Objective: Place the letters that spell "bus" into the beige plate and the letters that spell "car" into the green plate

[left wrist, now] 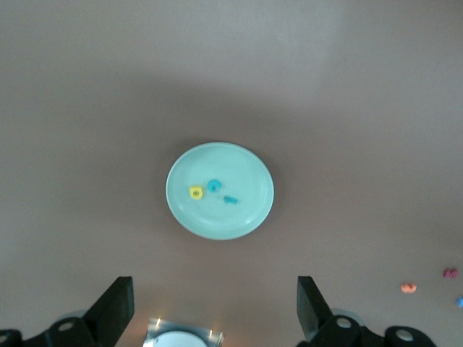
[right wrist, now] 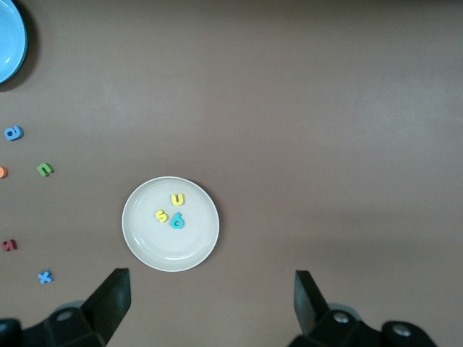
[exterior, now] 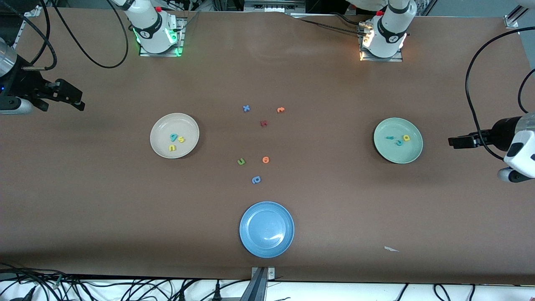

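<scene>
Beige plate (exterior: 159, 144) holds the b, u and s (exterior: 176, 140), well apart from the right end effector (exterior: 77, 101) (fingers wide, empty) at its worktop edge. Green plate (exterior: 411, 152) holds c, a, r (exterior: 399, 139); left end effector (exterior: 453, 141) waits wide near its edge.

Three plates: beige (exterior: 155, 144), green (exterior: 413, 156), blue (exterior: 250, 244). Twelve toy letters: three in the beige, three in the green, six loose on the table (exterior: 334, 200)
</scene>
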Tool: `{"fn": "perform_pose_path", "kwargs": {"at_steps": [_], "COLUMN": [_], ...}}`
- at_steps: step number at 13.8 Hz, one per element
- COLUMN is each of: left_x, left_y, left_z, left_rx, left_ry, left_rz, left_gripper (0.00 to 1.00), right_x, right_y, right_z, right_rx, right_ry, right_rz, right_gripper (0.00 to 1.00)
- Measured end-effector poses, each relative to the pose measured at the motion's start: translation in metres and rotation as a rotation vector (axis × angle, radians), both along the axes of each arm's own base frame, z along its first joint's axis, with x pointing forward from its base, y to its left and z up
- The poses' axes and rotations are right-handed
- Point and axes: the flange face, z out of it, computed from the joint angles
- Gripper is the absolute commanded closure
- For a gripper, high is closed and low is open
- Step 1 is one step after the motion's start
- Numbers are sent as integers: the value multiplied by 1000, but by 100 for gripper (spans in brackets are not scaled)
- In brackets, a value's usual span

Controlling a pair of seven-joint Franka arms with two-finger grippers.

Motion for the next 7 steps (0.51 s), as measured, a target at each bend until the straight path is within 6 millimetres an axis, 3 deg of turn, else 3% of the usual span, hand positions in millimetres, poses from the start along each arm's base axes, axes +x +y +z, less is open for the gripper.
{"fn": "perform_pose_path", "kwargs": {"at_steps": [7], "left_x": [-47], "left_y": [2], "left_z": [0], "left_rx": [-16], "left_ry": [-139], "left_rz": [-15], "left_gripper": [1], "right_x": [0], "right_y": [0], "right_z": [0], "right_rx": [0], "right_ry": [0], "right_rz": [0], "right_gripper": [0]}}
